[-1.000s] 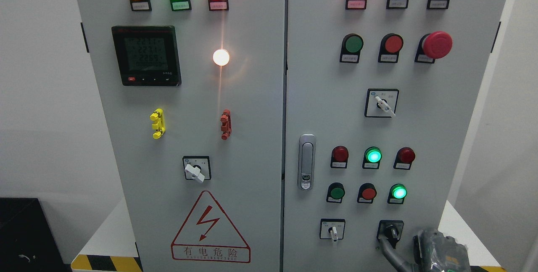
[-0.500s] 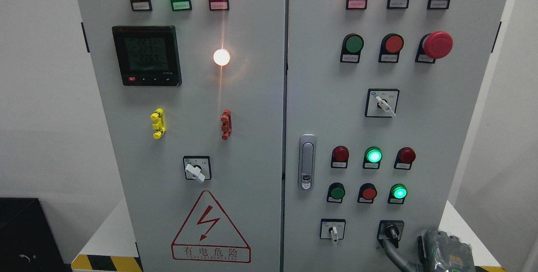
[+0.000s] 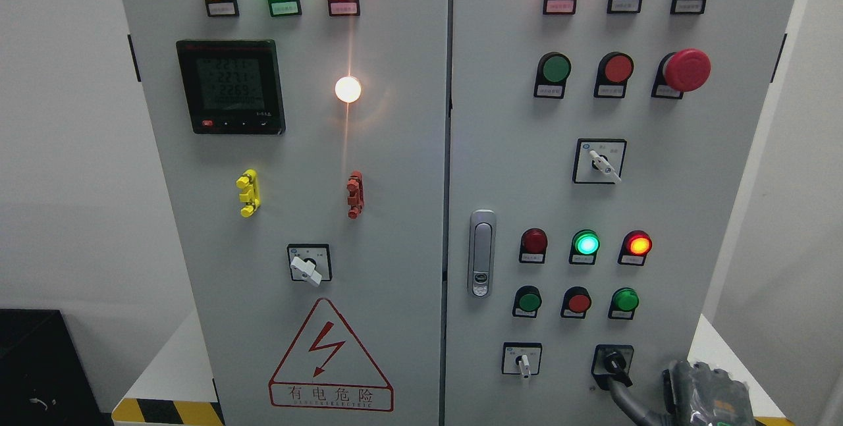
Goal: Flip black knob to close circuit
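Observation:
The black knob (image 3: pixel 612 360) sits in a black square plate at the lower right of the cabinet's right door (image 3: pixel 527 169); its handle leans slightly to the left of upright. My right hand (image 3: pixel 708 392) shows at the bottom right corner, mostly cut off by the picture's edge. A slim grey part of it reaches up and left and touches the knob from below. Above the knob, a red lamp (image 3: pixel 637 243) and a green lamp (image 3: pixel 585 243) are lit, and a green lamp (image 3: pixel 624 299) is dark.
A white selector switch (image 3: pixel 522 363) sits left of the knob, and a door latch (image 3: pixel 481 253) is higher up. A red mushroom button (image 3: pixel 686 70) sticks out at the upper right. The left door carries a meter (image 3: pixel 230 86) and a warning triangle (image 3: pixel 329 357).
The red lamp at the right of the upper lamp row has lit and the green lamp below it has gone dark. The knob has turned a little, and my right hand has shifted slightly right and down.

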`<move>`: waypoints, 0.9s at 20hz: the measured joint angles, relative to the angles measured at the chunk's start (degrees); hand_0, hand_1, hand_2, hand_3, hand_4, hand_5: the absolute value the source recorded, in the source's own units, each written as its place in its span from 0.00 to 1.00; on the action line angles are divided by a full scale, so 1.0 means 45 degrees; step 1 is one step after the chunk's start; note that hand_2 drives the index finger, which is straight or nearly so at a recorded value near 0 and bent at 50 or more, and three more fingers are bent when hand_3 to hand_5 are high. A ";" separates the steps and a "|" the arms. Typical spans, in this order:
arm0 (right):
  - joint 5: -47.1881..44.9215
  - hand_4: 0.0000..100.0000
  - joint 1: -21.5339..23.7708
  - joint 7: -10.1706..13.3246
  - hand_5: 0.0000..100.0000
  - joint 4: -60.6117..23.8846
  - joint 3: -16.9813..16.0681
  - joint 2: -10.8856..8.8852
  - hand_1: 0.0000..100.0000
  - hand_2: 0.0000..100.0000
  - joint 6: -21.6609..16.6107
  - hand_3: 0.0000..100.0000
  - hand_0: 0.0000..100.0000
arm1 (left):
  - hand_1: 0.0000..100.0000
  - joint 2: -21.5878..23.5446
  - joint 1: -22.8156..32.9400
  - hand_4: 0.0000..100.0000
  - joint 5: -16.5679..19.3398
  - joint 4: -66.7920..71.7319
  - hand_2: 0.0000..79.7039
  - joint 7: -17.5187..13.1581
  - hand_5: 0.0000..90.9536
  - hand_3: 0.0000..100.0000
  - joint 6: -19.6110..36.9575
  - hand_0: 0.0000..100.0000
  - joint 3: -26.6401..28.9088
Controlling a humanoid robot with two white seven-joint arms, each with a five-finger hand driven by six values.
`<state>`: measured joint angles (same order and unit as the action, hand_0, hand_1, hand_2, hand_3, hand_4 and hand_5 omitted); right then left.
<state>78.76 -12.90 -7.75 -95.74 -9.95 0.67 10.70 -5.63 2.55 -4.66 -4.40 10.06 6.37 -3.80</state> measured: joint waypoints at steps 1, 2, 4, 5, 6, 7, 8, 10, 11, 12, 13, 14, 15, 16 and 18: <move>-0.0010 1.00 0.0000 0.0000 1.00 -0.0002 -0.0014 -0.0015 0.01 0.95 0.0000 1.00 0.00 | 0.56 0.0000 0.0000 0.00 0.0000 0.0000 0.00 0.0000 0.00 0.00 0.0000 0.12 0.0000; -0.0025 1.00 0.0000 0.0000 1.00 -0.0007 -0.0027 -0.0025 0.01 0.95 0.0008 1.00 0.00 | 0.56 0.0000 0.0000 0.00 0.0000 0.0000 0.00 0.0000 0.00 0.00 0.0000 0.12 0.0000; -0.0049 1.00 -0.0001 0.0000 1.00 -0.0019 -0.0053 -0.0047 0.01 0.95 0.0042 1.00 0.00 | 0.56 0.0000 0.0000 0.00 0.0000 0.0000 0.00 0.0000 0.00 0.00 0.0000 0.12 0.0000; -0.0065 1.00 -0.0004 0.0000 1.00 -0.0031 -0.0062 -0.0036 0.01 0.95 0.0045 1.00 0.00 | 0.56 0.0000 0.0000 0.00 0.0000 0.0000 0.00 0.0000 0.00 0.00 0.0000 0.12 0.0000; -0.0082 1.00 -0.0007 0.0000 1.00 -0.0048 -0.0077 -0.0005 0.01 0.95 0.0057 1.00 0.00 | 0.56 0.0001 0.0000 0.00 0.0000 0.0000 0.00 0.0000 0.00 0.00 0.0000 0.12 0.0000; -0.0097 1.00 -0.0011 0.0000 1.00 -0.0069 -0.0083 0.0022 0.01 0.95 0.0073 1.00 0.00 | 0.56 0.0000 0.0000 0.00 0.0000 0.0000 0.00 0.0000 0.00 0.00 0.0000 0.12 -0.0001; -0.0114 1.00 -0.0016 -0.0002 1.00 -0.0090 -0.0092 0.0047 0.01 0.95 0.0083 1.00 0.00 | 0.56 0.0000 0.0000 0.00 0.0000 -0.0001 0.00 0.0000 0.00 0.00 0.0000 0.12 -0.0001; -0.0136 1.00 -0.0026 -0.0006 1.00 -0.0137 -0.0107 0.0098 0.01 0.95 0.0088 1.00 0.00 | 0.56 0.0000 0.0000 0.00 0.0000 -0.0001 0.00 0.0000 0.00 0.00 0.0000 0.12 -0.0002; -0.0143 1.00 -0.0027 -0.0006 1.00 -0.0165 -0.0113 0.0120 0.01 0.95 0.0091 1.00 0.00 | 0.56 0.0000 0.0000 0.00 0.0000 -0.0001 0.00 0.0000 0.00 0.00 0.0000 0.12 -0.0002; -0.0152 1.00 -0.0028 -0.0010 1.00 -0.0196 -0.0121 0.0142 0.01 0.95 0.0091 1.00 0.00 | 0.56 0.0000 0.0000 0.00 0.0001 -0.0001 0.00 0.0000 0.00 0.00 -0.0001 0.12 -0.0002; -0.0160 1.00 -0.0028 -0.0009 1.00 -0.0222 -0.0127 0.0158 0.01 0.95 0.0091 1.00 0.00 | 0.56 0.0000 0.0000 0.00 0.0001 -0.0001 0.00 0.0000 0.00 0.00 0.0000 0.12 -0.0002; -0.0166 1.00 -0.0029 -0.0010 1.00 -0.0248 -0.0129 0.0175 0.01 0.95 0.0093 1.00 0.00 | 0.56 0.0000 0.0000 0.00 0.0001 -0.0001 0.00 0.0000 0.00 0.00 0.0000 0.12 -0.0001; -0.0173 1.00 -0.0033 -0.0013 1.00 -0.0277 -0.0127 0.0194 0.01 0.95 0.0093 1.00 0.00 | 0.56 0.0000 0.0000 0.00 0.0001 -0.0001 0.00 0.0000 0.00 0.00 -0.0001 0.12 -0.0002; -0.0176 1.00 -0.0035 -0.0013 1.00 -0.0309 -0.0127 0.0207 0.01 0.95 0.0081 1.00 0.00 | 0.56 0.0000 0.0000 0.00 0.0001 -0.0001 0.00 0.0000 0.00 0.00 0.0000 0.12 -0.0002; -0.0181 1.00 -0.0035 -0.0016 1.00 -0.0363 -0.0128 0.0236 0.01 0.95 0.0046 1.00 0.00 | 0.56 0.0000 0.0000 0.00 0.0001 -0.0001 0.00 0.0000 0.00 0.00 0.0000 0.12 -0.0002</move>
<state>77.95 -13.05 -7.82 -97.37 -10.52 1.74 10.91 -5.62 2.55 -4.66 -4.41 10.06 6.37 -3.81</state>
